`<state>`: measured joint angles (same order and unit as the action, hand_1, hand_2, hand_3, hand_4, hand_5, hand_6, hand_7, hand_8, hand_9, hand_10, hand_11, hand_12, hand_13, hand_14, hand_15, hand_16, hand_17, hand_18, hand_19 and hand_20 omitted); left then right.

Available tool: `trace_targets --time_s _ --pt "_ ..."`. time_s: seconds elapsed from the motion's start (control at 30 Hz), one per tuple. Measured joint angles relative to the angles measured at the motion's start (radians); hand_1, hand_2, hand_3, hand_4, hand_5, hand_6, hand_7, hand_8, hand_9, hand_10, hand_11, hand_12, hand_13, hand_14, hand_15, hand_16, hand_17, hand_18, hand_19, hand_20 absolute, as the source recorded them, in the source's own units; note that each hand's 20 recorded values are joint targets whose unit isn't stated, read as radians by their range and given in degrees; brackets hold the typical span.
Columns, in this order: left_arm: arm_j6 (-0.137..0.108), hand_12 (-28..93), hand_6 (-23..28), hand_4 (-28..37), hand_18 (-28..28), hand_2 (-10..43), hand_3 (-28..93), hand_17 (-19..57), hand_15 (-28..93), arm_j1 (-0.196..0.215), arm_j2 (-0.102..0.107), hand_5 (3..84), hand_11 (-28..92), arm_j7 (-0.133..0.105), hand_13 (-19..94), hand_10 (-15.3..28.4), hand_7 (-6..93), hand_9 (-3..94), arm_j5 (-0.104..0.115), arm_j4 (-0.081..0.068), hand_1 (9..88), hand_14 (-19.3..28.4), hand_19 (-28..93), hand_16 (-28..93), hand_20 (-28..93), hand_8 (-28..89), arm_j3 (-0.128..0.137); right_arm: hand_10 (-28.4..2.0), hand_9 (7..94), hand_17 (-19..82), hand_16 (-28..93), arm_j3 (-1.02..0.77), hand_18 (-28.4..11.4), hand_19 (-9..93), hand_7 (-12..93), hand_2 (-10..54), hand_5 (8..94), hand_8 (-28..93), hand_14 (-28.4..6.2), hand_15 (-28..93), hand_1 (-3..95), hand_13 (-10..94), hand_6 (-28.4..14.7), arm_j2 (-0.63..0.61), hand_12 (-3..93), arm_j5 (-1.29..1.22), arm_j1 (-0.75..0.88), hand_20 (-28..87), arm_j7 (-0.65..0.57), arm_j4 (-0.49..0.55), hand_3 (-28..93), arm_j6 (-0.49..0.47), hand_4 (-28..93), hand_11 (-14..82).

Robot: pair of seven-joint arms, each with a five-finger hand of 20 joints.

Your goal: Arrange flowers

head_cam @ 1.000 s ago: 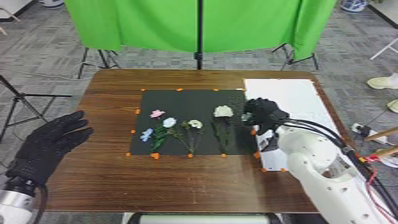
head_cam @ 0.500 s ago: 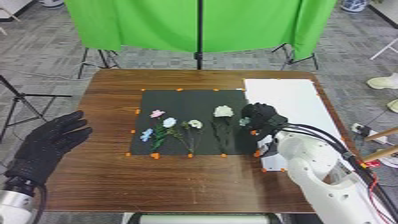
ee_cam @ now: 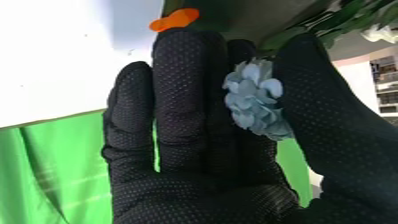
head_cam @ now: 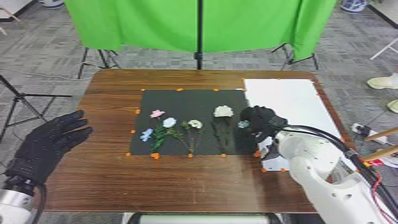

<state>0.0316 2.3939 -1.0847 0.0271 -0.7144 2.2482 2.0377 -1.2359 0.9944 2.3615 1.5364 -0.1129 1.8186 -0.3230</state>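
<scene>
In the head view, right of centre, the black-fabric-gloved right hand (head_cam: 263,121) pinches a ruffled, pale blue-green flower (head_cam: 243,124) between thumb and nearly straight fingers. At lower left, the black-fabric-gloved left hand (head_cam: 46,142) has its fingers extended, holding nothing.

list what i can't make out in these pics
- stem of the pale blue flower: hidden by the right hand, right wrist view
- part of the white flower: cut off by the edge, right wrist view
- which thin stems cross which: too small, head view
</scene>
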Motion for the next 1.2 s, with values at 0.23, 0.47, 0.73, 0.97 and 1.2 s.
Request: trace_targets --time_s 0.23,0.47,0.73,0.97,1.2 --pt "0.003 16 5.5 -24.8 22.6 5.6 69 -5.5 42 -0.001 0.001 42.2 27 0.002 29 12.7 19.1 37.3 0.000 -0.001 28.7 16.0 53 -4 1 -10 0.001 -6.8 60.7 29 25 0.008 -16.3 81 52 -9.5 50.9 -16 -2.9 59 39.5 65 -1.5 0.010 34.4 -0.008 -0.006 37 0.001 -0.002 84 -0.008 -28 36.8" --pt "0.008 16 5.4 -24.8 22.6 5.6 69 -5.5 42 -0.004 0.001 42.2 27 0.007 29 12.6 18.9 37.2 0.000 -0.003 28.7 16.0 53 -4 1 -10 0.001 -9.7 53.3 28 17 0.027 -16.3 81 51 -9.5 47.8 -28 -4.4 65 33.8 61 -1.8 0.029 23.5 -0.004 -0.028 38 0.000 -0.010 87 -0.009 -28 49.0" --pt "0.008 16 5.4 -24.6 22.5 5.5 69 -5.5 42 -0.004 0.001 42.1 26 0.007 29 12.6 19.0 37.2 0.000 -0.003 28.6 16.1 53 -4 1 -10 0.002 -10.1 50.0 26 16 0.020 -16.5 80 50 -9.5 45.2 -28 -4.7 66 30.8 58 -2.2 0.036 22.8 0.004 -0.034 38 0.012 -0.009 86 -0.035 -28 49.8" --pt "0.008 16 5.4 -24.7 22.6 5.5 69 -5.5 42 -0.004 -0.002 42.2 27 0.007 29 12.6 18.8 37.3 -0.001 -0.002 28.6 16.0 53 -4 1 -10 0.003 -10.8 47.9 25 16 0.009 -16.9 80 50 -9.5 43.8 -28 -5.2 66 28.5 56 -2.7 0.036 22.6 0.010 -0.033 39 0.019 -0.007 85 -0.064 -28 49.8" --pt "0.007 16 5.5 -24.8 22.6 5.5 69 -5.6 42 -0.003 -0.002 42.2 27 0.006 29 12.6 18.7 37.3 -0.001 -0.002 28.7 16.1 53 -4 1 -10 0.003 -11.5 47.6 25 15 -0.013 -17.0 80 50 -9.5 43.5 -27 -5.7 67 27.6 56 -3.2 0.040 22.3 -0.023 -0.030 39 0.022 0.010 85 -0.071 -28 49.9"
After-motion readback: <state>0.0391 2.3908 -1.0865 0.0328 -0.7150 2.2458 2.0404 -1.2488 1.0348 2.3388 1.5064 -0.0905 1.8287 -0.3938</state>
